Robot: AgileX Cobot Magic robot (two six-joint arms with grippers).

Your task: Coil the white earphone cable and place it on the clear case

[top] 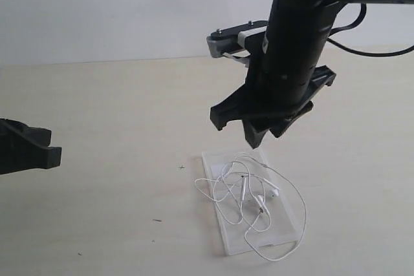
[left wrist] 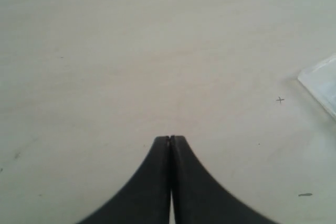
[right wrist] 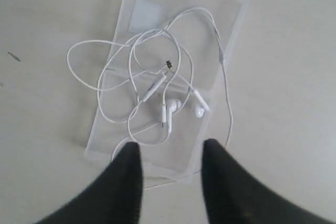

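Note:
The white earphone cable (top: 240,193) lies in loose loops on the clear case (top: 242,245), with some loops spilling over its edges onto the table. In the right wrist view both earbuds (right wrist: 170,107) rest near the middle of the case (right wrist: 220,19), which has a small white sticker (right wrist: 146,15). My right gripper (top: 249,135) hangs above the far end of the case. It is open (right wrist: 170,146), with nothing between its fingers. My left gripper (top: 55,154) is at the left edge, far from the case, its fingers pressed together (left wrist: 170,138) on nothing.
The pale tabletop (top: 116,114) carries a small pencilled cross (top: 182,167) to the left of the case and a few dark specks (top: 157,220). A corner of the case (left wrist: 323,80) shows in the left wrist view. A plain wall stands behind the table.

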